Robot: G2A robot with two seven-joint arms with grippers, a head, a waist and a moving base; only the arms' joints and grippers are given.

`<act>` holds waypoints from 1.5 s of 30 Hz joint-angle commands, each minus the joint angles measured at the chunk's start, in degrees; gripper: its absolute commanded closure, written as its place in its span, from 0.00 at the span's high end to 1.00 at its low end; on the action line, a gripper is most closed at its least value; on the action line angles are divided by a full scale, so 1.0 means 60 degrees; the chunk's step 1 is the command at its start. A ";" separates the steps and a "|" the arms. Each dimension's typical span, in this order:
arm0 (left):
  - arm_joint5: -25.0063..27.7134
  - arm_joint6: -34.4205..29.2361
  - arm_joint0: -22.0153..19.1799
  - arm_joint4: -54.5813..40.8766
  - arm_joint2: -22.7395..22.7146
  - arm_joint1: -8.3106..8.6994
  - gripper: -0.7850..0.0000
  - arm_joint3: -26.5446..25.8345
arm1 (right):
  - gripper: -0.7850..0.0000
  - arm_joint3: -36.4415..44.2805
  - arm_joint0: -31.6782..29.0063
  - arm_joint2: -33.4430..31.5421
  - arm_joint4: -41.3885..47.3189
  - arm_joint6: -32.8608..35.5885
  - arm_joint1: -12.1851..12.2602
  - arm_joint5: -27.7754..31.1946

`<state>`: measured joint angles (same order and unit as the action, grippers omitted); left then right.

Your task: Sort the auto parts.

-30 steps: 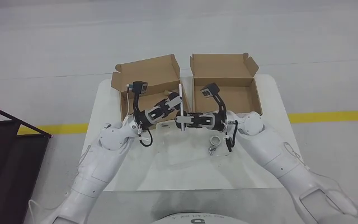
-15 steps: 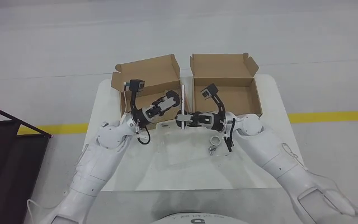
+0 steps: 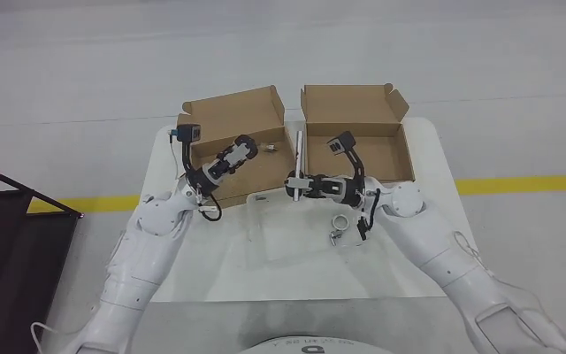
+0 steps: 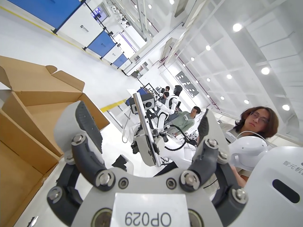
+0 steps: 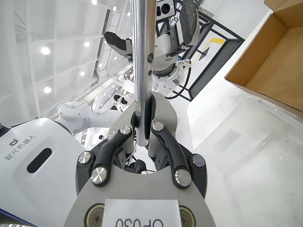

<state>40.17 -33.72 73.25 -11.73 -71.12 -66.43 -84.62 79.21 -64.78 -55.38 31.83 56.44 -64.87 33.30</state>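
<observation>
Locate the left cardboard box (image 3: 232, 113) at the far side of the table (image 3: 230, 265). The left gripper (image 3: 245, 149) hangs over this box with its fingers (image 4: 88, 124) spread wide and nothing between them. To its right, the metal bar (image 3: 299, 157) angles upward by the gap between the two boxes (one end is pinched in the right gripper (image 3: 294, 184), pads pressed flat against it). The right cardboard box (image 3: 354, 111) sits further right. A small ring and fitting (image 3: 337, 223) lie in a clear plastic tray on the table beside the right forearm.
</observation>
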 commanded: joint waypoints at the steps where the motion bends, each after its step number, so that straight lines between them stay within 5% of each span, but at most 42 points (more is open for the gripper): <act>1: 0.0015 -0.0025 0.0014 0.0041 -0.0001 0.0004 1.00 -0.0001 | 0.00 0.0115 -0.0033 -0.0017 -0.0095 -0.0046 -0.0002 -0.0060; 23: 0.0015 -0.0025 0.0014 0.0041 -0.0001 0.0004 1.00 -0.0001 | 0.00 -0.0198 -0.1449 -0.3089 0.0255 -0.0777 0.0564 0.0219; 45: 0.0015 -0.0025 0.0014 0.0041 -0.0001 0.0004 1.00 -0.0001 | 0.00 -0.2462 -0.1563 -0.4277 -0.0358 -0.1556 0.0774 -0.1794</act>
<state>40.26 -33.87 73.34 -11.49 -71.13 -66.41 -84.63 65.10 -74.63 -81.20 29.95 47.15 -60.20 23.06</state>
